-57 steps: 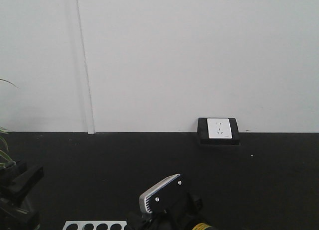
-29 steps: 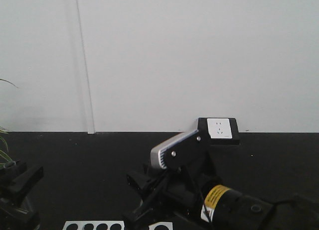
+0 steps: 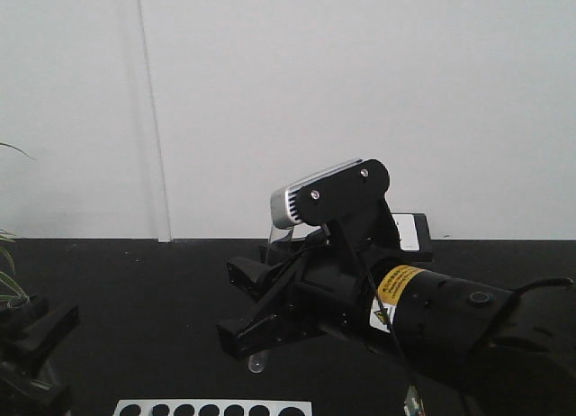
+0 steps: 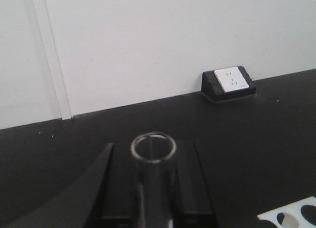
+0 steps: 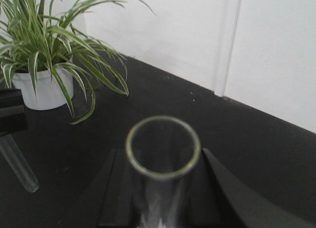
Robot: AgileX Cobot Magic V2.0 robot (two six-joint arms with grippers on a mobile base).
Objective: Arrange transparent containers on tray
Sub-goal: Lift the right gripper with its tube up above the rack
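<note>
Glass tubes (image 4: 154, 188) pinched by left claw (image 4: 150, 154) and right claw (image 5: 160, 154); right wrist and front views show plant (image 5: 54, 45)

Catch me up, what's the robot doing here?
Each arm has a tube in its grip. The left end effector is shut on a test tube; the right end effector is shut on a second test tube, held above the black table near the white tray. The tray is in view, but no placement shows yet.
</note>
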